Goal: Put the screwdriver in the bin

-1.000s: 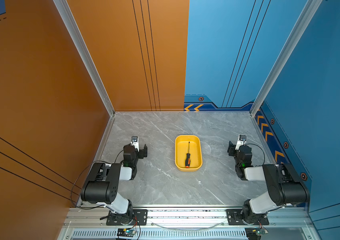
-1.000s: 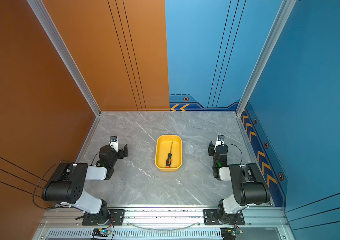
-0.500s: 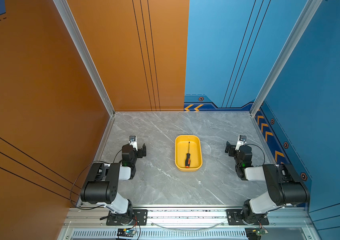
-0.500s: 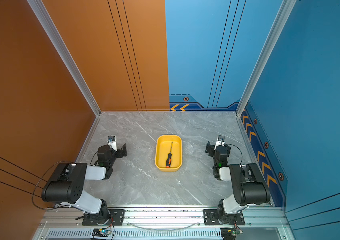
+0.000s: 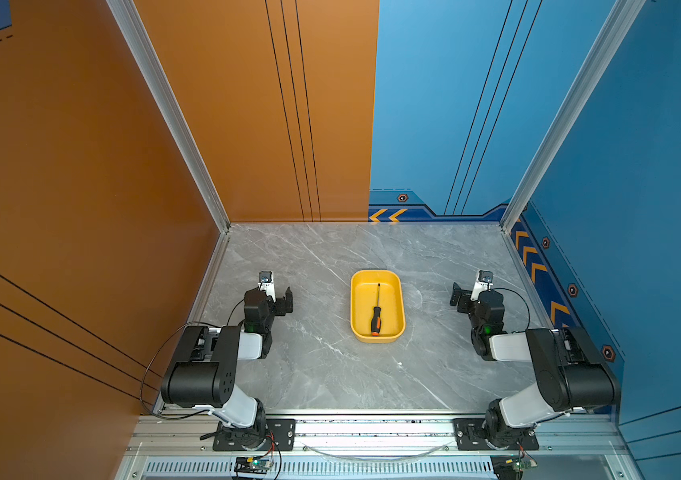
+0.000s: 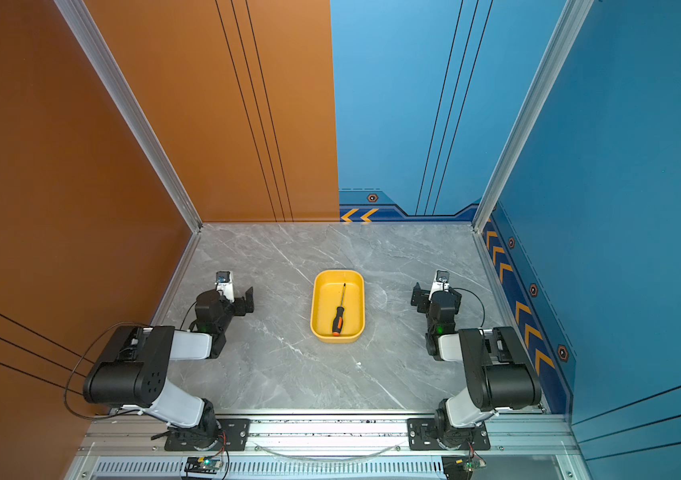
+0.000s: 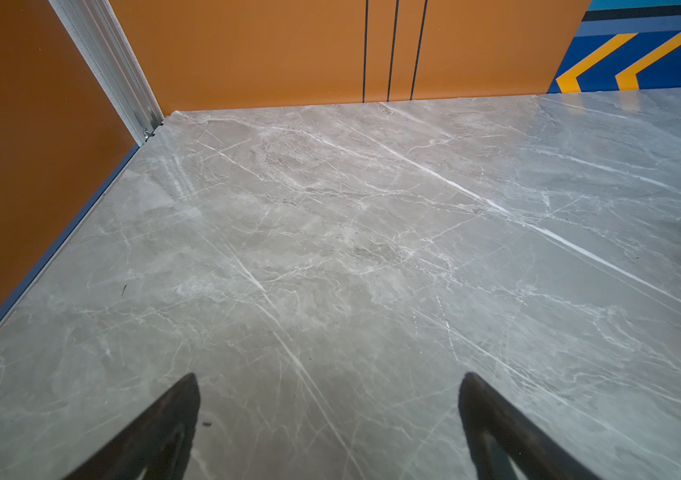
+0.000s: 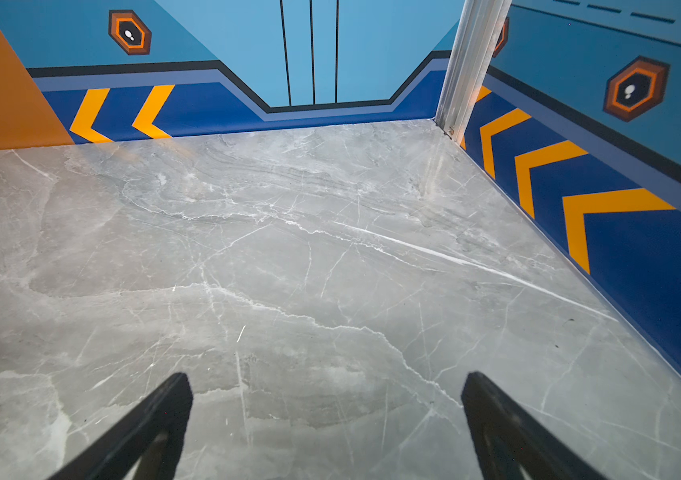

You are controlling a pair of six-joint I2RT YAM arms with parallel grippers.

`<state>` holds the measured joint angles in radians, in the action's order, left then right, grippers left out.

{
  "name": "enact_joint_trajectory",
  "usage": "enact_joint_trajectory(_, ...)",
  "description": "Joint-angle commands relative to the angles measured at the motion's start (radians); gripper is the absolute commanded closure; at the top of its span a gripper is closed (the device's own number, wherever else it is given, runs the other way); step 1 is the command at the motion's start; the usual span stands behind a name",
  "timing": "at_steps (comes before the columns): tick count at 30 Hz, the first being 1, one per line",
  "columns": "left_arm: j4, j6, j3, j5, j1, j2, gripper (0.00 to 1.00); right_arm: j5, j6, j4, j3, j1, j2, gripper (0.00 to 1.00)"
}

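The screwdriver (image 5: 376, 318) (image 6: 338, 320), black-handled with an orange butt, lies loose inside the yellow bin (image 5: 390, 301) (image 6: 353, 301) at mid-table in both top views, its thin shaft pointing to the back wall. My left gripper (image 5: 284, 299) (image 6: 246, 300) rests well left of the bin, open and empty. My right gripper (image 5: 459, 297) (image 6: 418, 297) sits well right of it, also open and empty. In the left wrist view the left gripper (image 7: 330, 376) frames only bare marble. The same holds for the right gripper (image 8: 326, 375) in the right wrist view. Bin and screwdriver are out of both wrist views.
The grey marble table (image 5: 330, 374) is walled by an orange panel (image 5: 81, 208) on the left and blue panels (image 5: 642, 208) at the back and right. Both arm bases stand on the aluminium rail (image 5: 372, 428) at the front edge.
The right gripper's jaws have spread wider apart. The left arm has shifted only slightly. The screwdriver has stayed put in the bin.
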<state>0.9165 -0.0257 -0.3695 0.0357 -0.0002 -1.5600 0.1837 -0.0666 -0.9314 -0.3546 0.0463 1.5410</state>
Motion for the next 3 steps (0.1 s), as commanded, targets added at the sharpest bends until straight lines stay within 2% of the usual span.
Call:
enact_joint_trajectory(1, -0.001, 0.013, -0.012, -0.008, -0.003, -0.001, 0.02, 0.001, 0.002, 0.013, -0.014, -0.003, 0.005, 0.0)
enact_joint_trajectory(3, 0.0, 0.013, -0.012, -0.007, -0.002, -0.001, 0.02, 0.011, 0.004, 0.01, -0.012, 0.0, 0.005, 0.0)
